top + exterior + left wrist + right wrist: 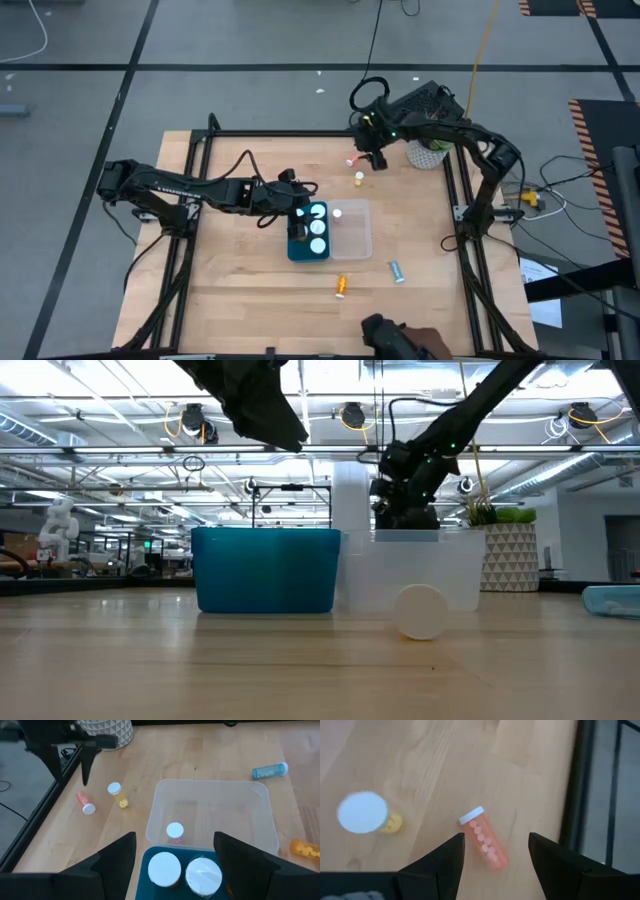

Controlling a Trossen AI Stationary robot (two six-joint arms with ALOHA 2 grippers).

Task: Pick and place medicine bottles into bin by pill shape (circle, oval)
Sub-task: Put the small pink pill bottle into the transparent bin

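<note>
- Bottle of pink translucent plastic with a white cap [484, 839] is seen lying on its side near the table's far edge, long axis slanted.
- Right gripper [496, 851], fingers spread and empty, is held directly above it.
- Left gripper [174, 854], likewise spread, is held over the teal bin [297, 250].

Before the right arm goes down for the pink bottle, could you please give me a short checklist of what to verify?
1. Right pincer open: ok, fingers spread.
2. Lying pink pill bottle with white cap between its fingers: ok in the right wrist view.
3. Upright yellow bottle with white cap clear of the grasp: ok, apart.
4. Clear plastic bin has room: ok, one bottle inside.
5. Left pincer out of the way: ok, open over the teal bin.
6. Pill shape: cannot tell.
</note>
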